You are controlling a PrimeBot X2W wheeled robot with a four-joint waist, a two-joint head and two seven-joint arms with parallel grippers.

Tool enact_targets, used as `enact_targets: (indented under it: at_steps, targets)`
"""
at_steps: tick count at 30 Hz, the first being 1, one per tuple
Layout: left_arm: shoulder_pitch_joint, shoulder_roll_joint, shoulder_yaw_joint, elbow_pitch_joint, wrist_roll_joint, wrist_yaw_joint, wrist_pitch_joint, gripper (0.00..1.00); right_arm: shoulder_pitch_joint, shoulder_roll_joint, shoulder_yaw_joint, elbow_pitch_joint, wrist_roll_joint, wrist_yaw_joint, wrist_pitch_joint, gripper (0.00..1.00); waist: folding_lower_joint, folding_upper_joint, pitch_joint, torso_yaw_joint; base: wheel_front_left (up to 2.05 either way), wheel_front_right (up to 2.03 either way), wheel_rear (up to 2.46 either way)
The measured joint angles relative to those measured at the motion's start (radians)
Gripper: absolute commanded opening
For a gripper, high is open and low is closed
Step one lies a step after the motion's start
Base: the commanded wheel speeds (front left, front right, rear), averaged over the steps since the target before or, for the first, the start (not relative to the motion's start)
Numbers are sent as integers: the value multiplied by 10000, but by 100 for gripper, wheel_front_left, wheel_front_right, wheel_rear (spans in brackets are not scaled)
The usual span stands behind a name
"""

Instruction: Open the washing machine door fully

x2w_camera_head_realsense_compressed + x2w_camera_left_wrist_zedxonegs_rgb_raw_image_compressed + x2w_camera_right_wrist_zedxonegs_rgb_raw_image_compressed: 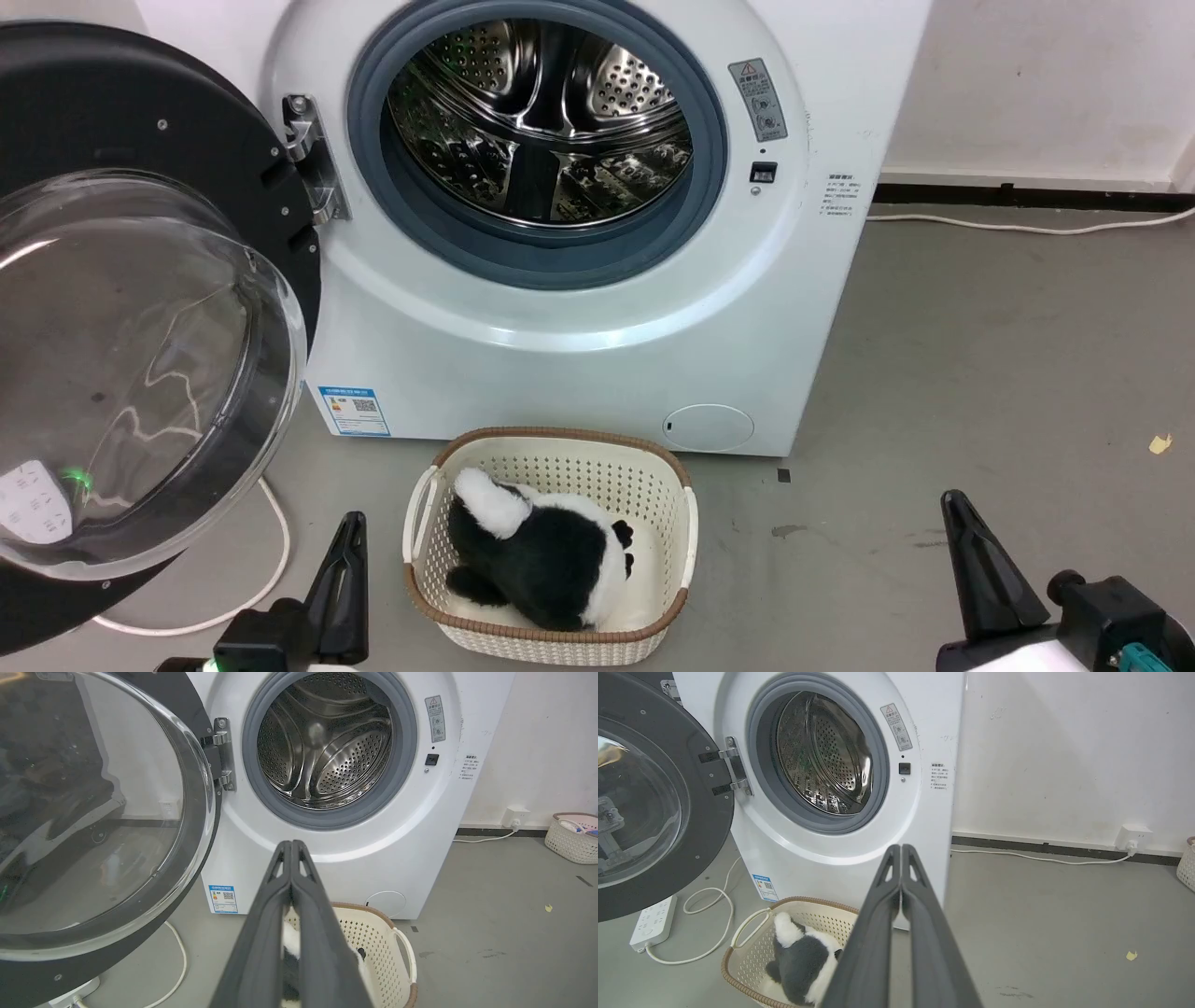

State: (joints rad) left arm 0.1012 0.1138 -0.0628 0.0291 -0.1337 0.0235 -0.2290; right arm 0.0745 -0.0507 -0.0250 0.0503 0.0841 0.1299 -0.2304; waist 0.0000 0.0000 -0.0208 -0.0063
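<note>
- The washing machine door (140, 327) is swung way out. It hangs off the metal hinge (313, 159) on the robot's left of the washing machine (560, 355), well clear of the opening.
- Its inner side faces the room, so you see the black ring with the clear bulging glass bowl sticking out toward the robot.
- The steel drum (541, 121) in the front of the machine is wide open to view, with a grey rubber seal around it.
- The left claw (290, 843) hangs low in front of the machine, clenched with both fingers pressed flat together and nothing between them. It's apart from the door, touching nothing.
- The right claw (901, 847) is the same: clamped tight on itself and empty, out in front of the machine toward its right corner.
- A cream basket (560, 446) with a brown rim sits on the floor right in front of the machine, just below the small round white flap (708, 427).
- A black-and-white plush toy (551, 560) lies inside that basket.
- A white cable (271, 560) loops over the floor under the door, to the left of the machine, and runs to a power strip (654, 921) lying there.
</note>
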Motion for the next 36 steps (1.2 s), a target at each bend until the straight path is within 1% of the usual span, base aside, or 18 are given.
enact_targets:
  at_steps: [36]
  targets:
    - [-220,-142,167,-69,433,-86,715,0,-165,0,77,-144,-234,0,715,0,0,0,67,20,0,0,0]
